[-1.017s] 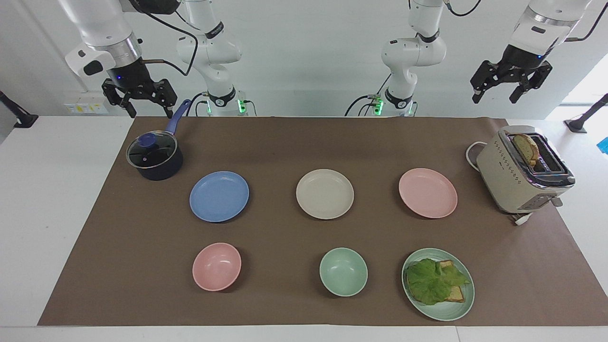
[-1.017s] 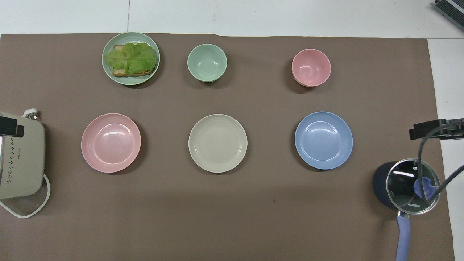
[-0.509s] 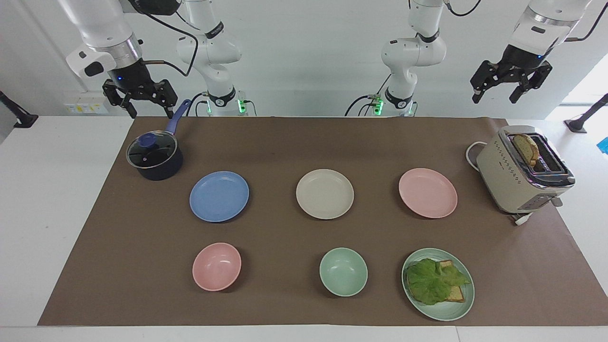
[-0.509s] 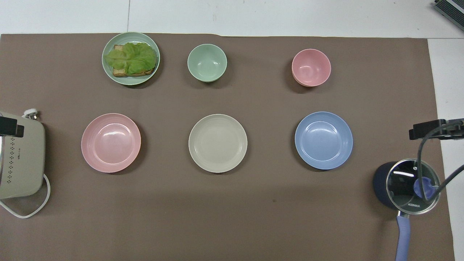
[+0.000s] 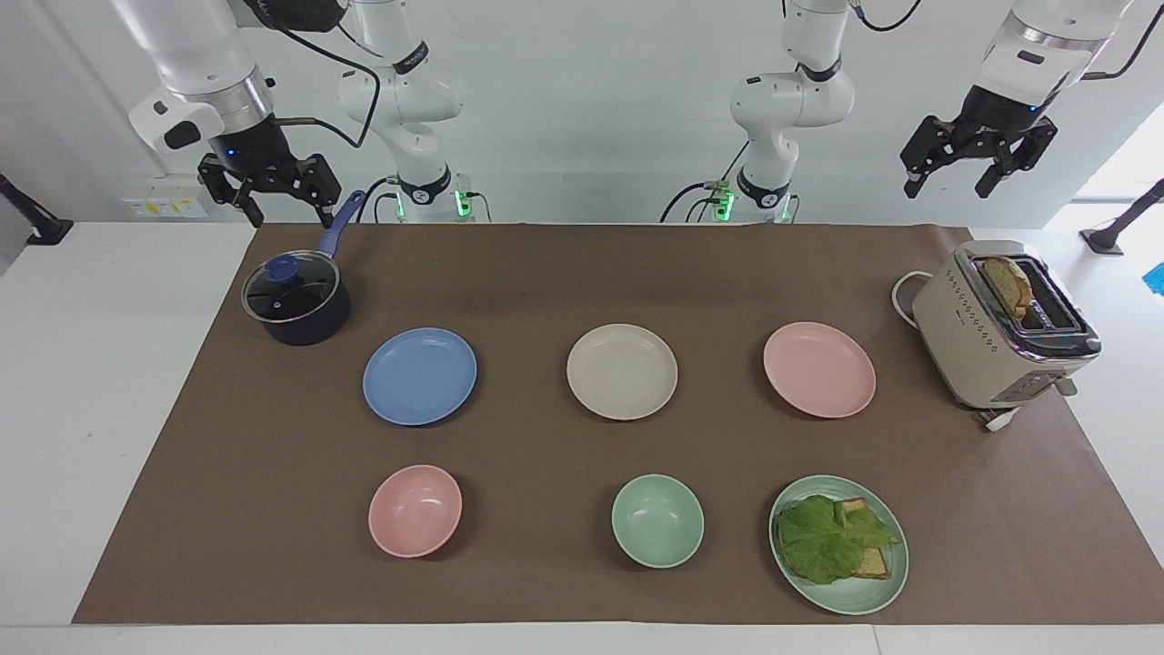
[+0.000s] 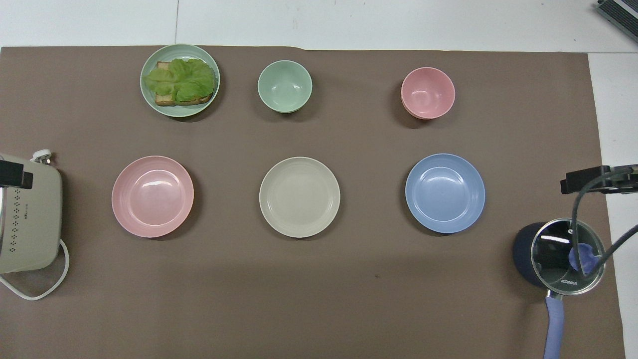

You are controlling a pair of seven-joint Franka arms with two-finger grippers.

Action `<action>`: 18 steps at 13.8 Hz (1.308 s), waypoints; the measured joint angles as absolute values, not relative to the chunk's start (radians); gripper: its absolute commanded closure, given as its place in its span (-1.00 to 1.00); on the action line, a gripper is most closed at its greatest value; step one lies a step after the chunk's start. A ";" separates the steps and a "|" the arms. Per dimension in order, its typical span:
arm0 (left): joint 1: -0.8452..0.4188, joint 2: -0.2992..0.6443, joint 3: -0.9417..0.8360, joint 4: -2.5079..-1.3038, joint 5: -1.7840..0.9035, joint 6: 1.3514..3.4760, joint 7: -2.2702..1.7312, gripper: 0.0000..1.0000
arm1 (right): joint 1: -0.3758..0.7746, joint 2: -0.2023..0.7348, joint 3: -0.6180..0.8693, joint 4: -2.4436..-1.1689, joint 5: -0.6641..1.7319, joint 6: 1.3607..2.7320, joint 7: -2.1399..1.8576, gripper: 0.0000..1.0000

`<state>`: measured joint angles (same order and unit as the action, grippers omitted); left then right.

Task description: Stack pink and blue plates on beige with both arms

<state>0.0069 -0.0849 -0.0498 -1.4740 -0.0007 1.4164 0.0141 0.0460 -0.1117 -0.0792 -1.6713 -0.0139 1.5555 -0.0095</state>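
The right gripper (image 5: 270,196) has stayed still, hanging spread and empty over the saucepan's handle. The left gripper (image 5: 978,164) waits, spread and empty, high over the toaster end. The round matte blue plate (image 5: 419,376), cream-beige plate (image 5: 622,371) and pale pink plate (image 5: 819,369) lie apart in a row, all bare. The dark glass-lidded saucepan (image 6: 560,257) reads "KONKA". The beige toaster (image 5: 1000,332) holds bread; the pale green plate (image 5: 887,596) carries lettuce on bread.
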 measured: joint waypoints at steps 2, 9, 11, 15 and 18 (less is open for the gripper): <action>0.007 -0.085 -0.050 -1.474 -0.001 1.416 0.014 -1.00 | 0.046 -0.112 -0.079 -1.672 -0.014 1.555 -0.010 -1.00; 0.007 -0.085 -0.050 -1.476 -0.001 1.416 0.014 -1.00 | 0.046 -0.113 -0.079 -1.673 -0.014 1.555 -0.010 -1.00; 0.007 -0.085 -0.050 -1.480 -0.001 1.416 0.014 -1.00 | 0.046 -0.113 -0.079 -1.674 -0.014 1.555 -0.010 -1.00; 0.007 -0.085 -0.050 -1.488 -0.001 1.416 0.014 -1.00 | 0.046 -0.113 -0.079 -1.674 -0.014 1.555 -0.010 -1.00; 0.008 -0.084 -0.048 -1.530 -0.001 1.431 0.014 -1.00 | 0.046 -0.113 -0.079 -1.674 -0.014 1.555 -0.010 -1.00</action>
<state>0.0082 -0.0836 -0.0485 -1.5295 -0.0008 1.4313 0.0140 0.0460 -0.1133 -0.0792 -1.6738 -0.0139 1.5555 -0.0095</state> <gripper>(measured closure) 0.000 0.000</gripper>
